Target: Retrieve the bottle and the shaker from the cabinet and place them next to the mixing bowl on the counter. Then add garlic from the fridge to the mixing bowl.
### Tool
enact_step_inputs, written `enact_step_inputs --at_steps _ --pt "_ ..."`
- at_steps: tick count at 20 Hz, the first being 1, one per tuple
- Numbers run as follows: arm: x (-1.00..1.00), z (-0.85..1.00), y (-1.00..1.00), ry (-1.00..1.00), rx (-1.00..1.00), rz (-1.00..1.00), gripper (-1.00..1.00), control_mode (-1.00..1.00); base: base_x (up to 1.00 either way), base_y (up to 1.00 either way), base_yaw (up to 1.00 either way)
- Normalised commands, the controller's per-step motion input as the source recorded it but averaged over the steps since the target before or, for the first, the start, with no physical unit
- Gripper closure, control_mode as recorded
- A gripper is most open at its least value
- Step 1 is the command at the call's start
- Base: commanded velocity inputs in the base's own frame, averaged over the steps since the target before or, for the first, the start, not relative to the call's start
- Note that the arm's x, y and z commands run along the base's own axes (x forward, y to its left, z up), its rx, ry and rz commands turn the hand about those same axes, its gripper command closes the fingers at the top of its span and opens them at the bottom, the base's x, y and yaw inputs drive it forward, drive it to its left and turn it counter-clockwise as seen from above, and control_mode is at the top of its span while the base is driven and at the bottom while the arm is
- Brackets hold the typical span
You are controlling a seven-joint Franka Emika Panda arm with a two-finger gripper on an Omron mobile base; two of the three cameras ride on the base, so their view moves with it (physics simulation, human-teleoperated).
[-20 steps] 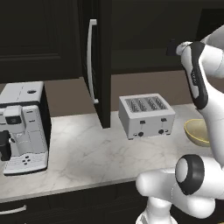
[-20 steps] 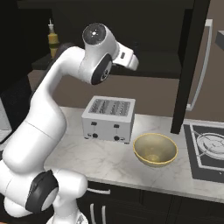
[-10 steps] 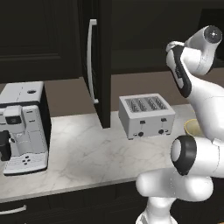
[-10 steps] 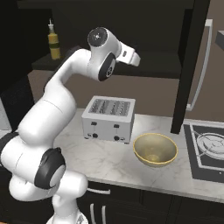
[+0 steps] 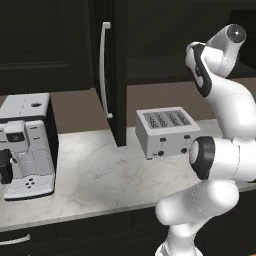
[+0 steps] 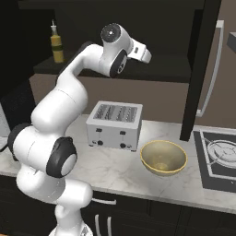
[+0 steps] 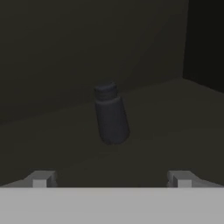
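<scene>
**Mia:** What changed just then?

**Ben:** The arm swung up and over. A moment before, its top part was off to the side of the toaster [image 6: 115, 125]. Then it turned and pointed its hand into the open cabinet [image 5: 112, 75].

**Mia:** Did the gripper [image 7: 111, 178] have anything in it?

**Ben:** No. Its two tips stood wide apart, as wide as they go, and there was nothing between them.

**Mia:** So where was the shaker [image 7: 111, 114]?

**Ben:** Standing up on the dark cabinet shelf, right in front of the hand, in line with the gap between the tips but not touching them yet (it was very dark in there, so it looked more grey than black).

**Mia:** And the bottle [image 6: 56, 42]?

**Ben:** On the same shelf, far off to one side, away from the hand.

**Mia:** What about the mixing bowl [image 6: 163, 157]?

**Ben:** It sat on the counter [image 6: 124, 170], just beside the toaster, with nothing next to it from the cabinet yet.

**Mia:** So what did that mean?

**Ben:** I think the shaker was going to be picked first. Nothing had been carried down yet, and the garlic was still to come.
</scene>
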Motion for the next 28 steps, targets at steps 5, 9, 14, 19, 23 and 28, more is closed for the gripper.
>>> enact_step_inputs --at_steps 5,9,14,19,23,28 --pt "0.36 0.0 0.0 0.0 -0.02 0.01 -1.0 -1.0 0.0 0.0 0.0" --pt "0.31 -0.01 0.0 0.0 -0.03 0.02 -1.0 -1.0 0.0 0.0 0.0" --pt "0.22 0.0 0.0 0.0 -0.01 0.01 -1.0 -1.0 0.0 0.0 0.0" --pt "0.23 -0.03 -0.06 0.0 0.0 0.0 -1.0 -1.0 0.0 0.0 0.0" --pt "0.25 -0.08 -0.16 0.0 0.0 0.0 -1.0 -1.0 0.0 0.0 0.0" --pt "0.14 -0.16 -0.11 0.0 0.0 0.0 -1.0 -1.0 0.0 0.0 0.0"
